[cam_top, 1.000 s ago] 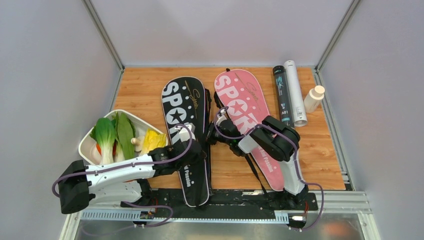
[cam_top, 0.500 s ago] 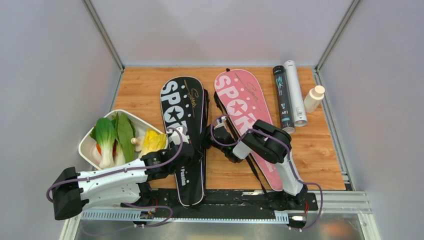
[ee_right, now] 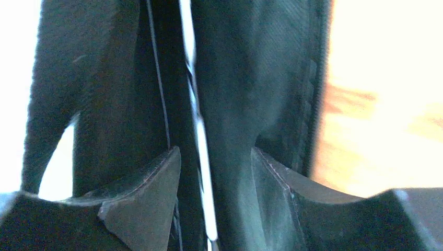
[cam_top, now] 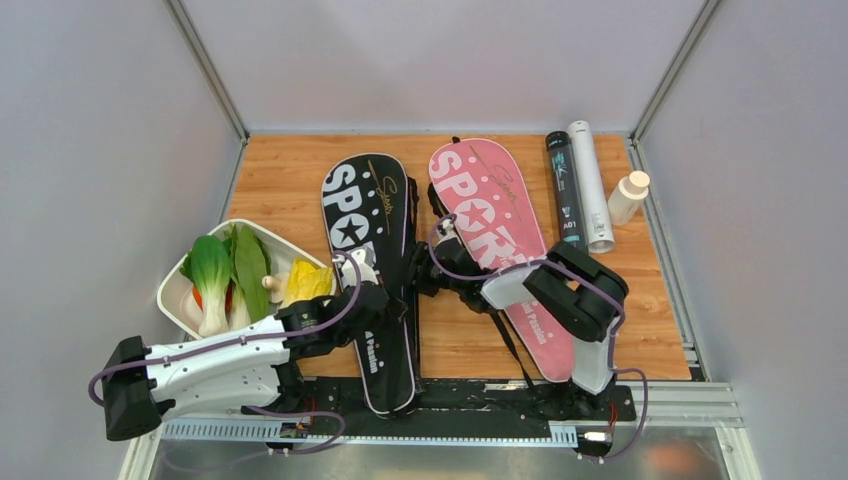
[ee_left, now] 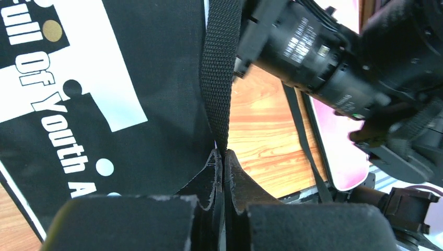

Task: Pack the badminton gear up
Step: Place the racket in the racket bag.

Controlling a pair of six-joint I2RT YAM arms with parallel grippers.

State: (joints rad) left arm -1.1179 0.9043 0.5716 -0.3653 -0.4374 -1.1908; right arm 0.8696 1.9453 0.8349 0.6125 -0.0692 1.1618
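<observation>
A black "SPORT" racket bag (cam_top: 368, 240) lies lengthwise in the middle of the table, with a pink one (cam_top: 492, 225) to its right. A black tube (cam_top: 565, 195) and a white tube (cam_top: 592, 185) lie at the back right. My left gripper (cam_top: 392, 298) sits at the black bag's right edge and is shut on its black webbing strap (ee_left: 219, 78), pinched at the fingertips (ee_left: 223, 157). From the right, my right gripper (cam_top: 422, 280) reaches the same edge. Its jaws stand open (ee_right: 215, 157) around the bag's dark edge and a thin pale line.
A white tray (cam_top: 172, 290) of vegetables stands at the left, close to my left arm. A small white bottle (cam_top: 628, 197) stands beside the tubes at the right wall. Bare wood (cam_top: 455, 335) shows between the two bags.
My right gripper has opened at the black bag's edge and its elbow has swung right. My left arm pulled back slightly, still shut on the strap.
</observation>
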